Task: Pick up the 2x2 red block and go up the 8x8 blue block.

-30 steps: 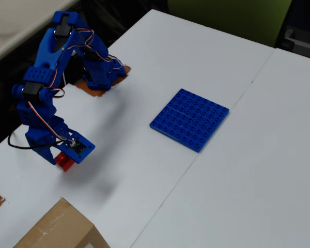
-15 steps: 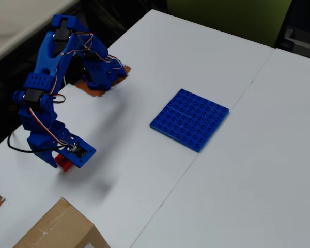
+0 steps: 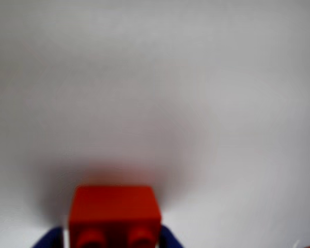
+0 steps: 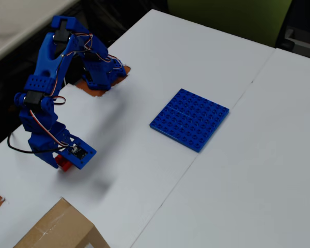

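1. In the overhead view we see the blue robot arm point(image 4: 46, 77) bent over the left part of the white table point(image 4: 248, 170), with its gripper point(image 4: 63, 161) low near the left edge.
2. The 2x2 red block point(image 4: 65, 165) shows only as a small red patch under the wrist camera plate, so most of it is hidden in this view.
3. In the wrist view the 2x2 red block point(image 3: 115, 214) sits at the bottom middle of the picture, blurred, with two studs facing the camera.
4. On each side of it we see a blue fingertip of the gripper point(image 3: 113, 238), close against the red sides. The gripper seems to pinch the block between its two fingers.
5. We cannot tell if the block touches the table or is a little above it; a soft shadow lies on the white surface behind it.
6. The 8x8 blue block point(image 4: 190, 119) lies flat on the table, well apart from the gripper, to the right in the overhead view, near a seam between two white boards.
7. A cardboard box point(image 4: 59, 230) stands at the bottom left corner, near the gripper but not touching it.
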Available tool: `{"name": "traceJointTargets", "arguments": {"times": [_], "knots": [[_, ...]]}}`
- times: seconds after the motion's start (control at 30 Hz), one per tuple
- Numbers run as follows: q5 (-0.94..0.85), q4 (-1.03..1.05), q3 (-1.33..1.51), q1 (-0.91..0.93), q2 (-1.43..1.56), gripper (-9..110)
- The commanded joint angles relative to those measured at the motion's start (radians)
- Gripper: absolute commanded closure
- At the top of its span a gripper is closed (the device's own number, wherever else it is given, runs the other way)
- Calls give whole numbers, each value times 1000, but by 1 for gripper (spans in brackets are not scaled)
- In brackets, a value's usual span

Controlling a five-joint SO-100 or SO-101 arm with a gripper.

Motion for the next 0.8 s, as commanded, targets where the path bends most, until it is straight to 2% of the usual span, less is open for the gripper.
{"name": "traceJointTargets", "arguments": {"times": [0.0,0.3,0.57,0.77], "knots": [[-3,-11,3,6,8,82],[2,-18,12,2,9,97],[-15,-17,11,-6,43,100],[-11,75,-31,-32,100,100]]}}
